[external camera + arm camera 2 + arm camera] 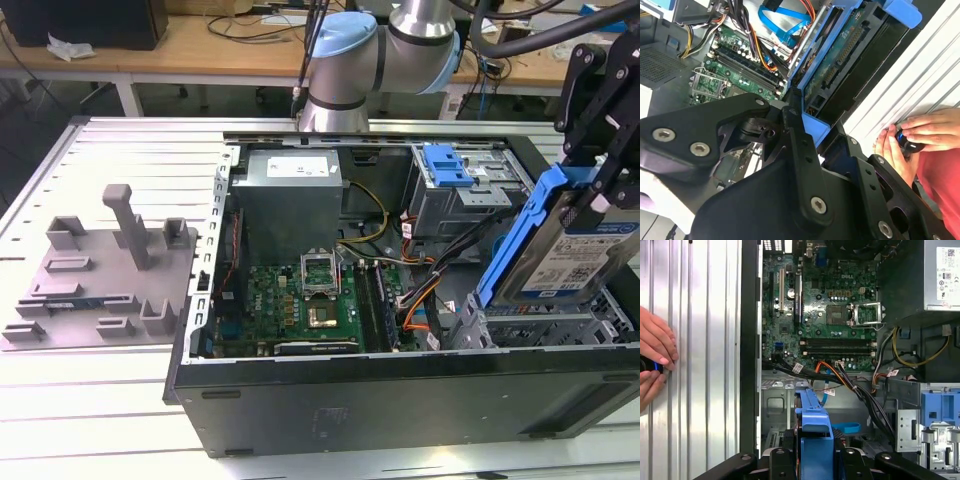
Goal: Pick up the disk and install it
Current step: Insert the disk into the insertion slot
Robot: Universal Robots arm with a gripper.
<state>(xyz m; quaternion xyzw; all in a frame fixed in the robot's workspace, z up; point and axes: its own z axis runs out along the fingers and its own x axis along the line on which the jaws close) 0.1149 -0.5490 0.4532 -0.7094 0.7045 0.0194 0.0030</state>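
Currently logged: gripper (598, 195), its black fingers closed on the upper end of the disk (570, 270), a silver hard drive in a blue bracket (520, 235). The disk is held steeply tilted over the metal drive cage (545, 322) at the exterior view's right end of the open computer case (400, 405). Its lower end sits at the cage mouth, whether touching cannot be told. Markings: white-and-blue label (592, 255) on the disk face, white sticker (297, 168) on the grey power supply (290, 200) (print on both too fine to make out). Second wrist view: the disk's underside with its green circuit board (847, 55) and connector, one of the fingers (800, 150) pressed against the bracket. First wrist view: motherboard (825, 310), the bracket's end between the fingers, a separate blue latch piece (939, 410). Both wrist views: a person's hands (925, 130) on the slatted table (705, 365) beside the case, cupping a small black object (905, 141).
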